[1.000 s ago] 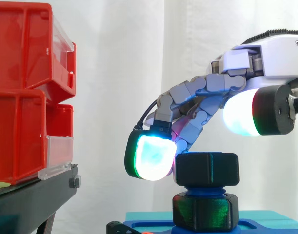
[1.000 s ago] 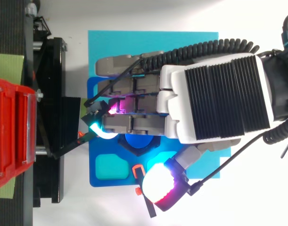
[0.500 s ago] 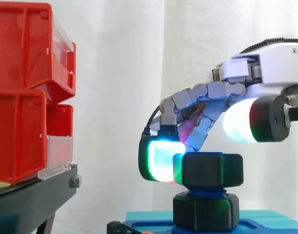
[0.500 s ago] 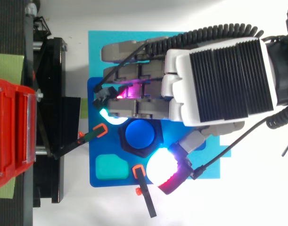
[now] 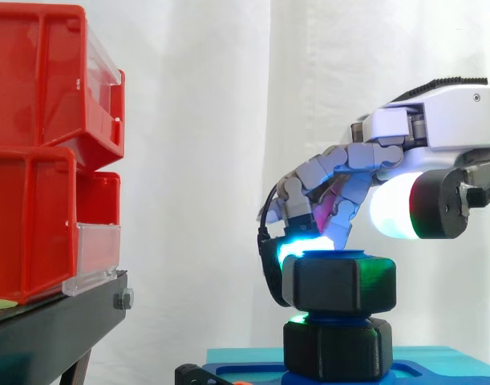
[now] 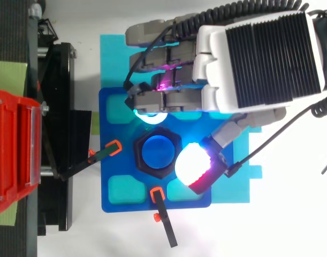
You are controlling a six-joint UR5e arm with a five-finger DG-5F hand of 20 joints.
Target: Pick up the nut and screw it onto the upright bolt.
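Note:
The black hex nut [image 5: 338, 282] sits on the upright blue bolt [image 6: 157, 152], just above a second black hex piece [image 5: 337, 349] at the bolt's foot. My hand [image 6: 254, 53] reaches in from the right, above and behind the nut, with its fingers curled down. One cyan-glowing fingertip [image 6: 151, 115] rests against the nut's far side, partly hidden behind it in the side view. The white-glowing thumb pad [image 5: 395, 205] hangs over the nut's near right edge, higher than the nut's top. Nothing is pinched between thumb and fingers.
The bolt stands in a blue fixture plate [image 6: 120, 187] on a cyan mat [image 6: 115, 48]. Two orange-tipped black clamps [image 6: 112, 147] [image 6: 159, 198] lie at the plate's left and front. Red bins [image 5: 36, 160] on a black stand [image 5: 60, 321] rise to the left.
The hand has swung toward the far side and the right of the bolt. The cyan fingertip slid from the nut's left side round to its far side. The thumb pad moved over the nut's right edge.

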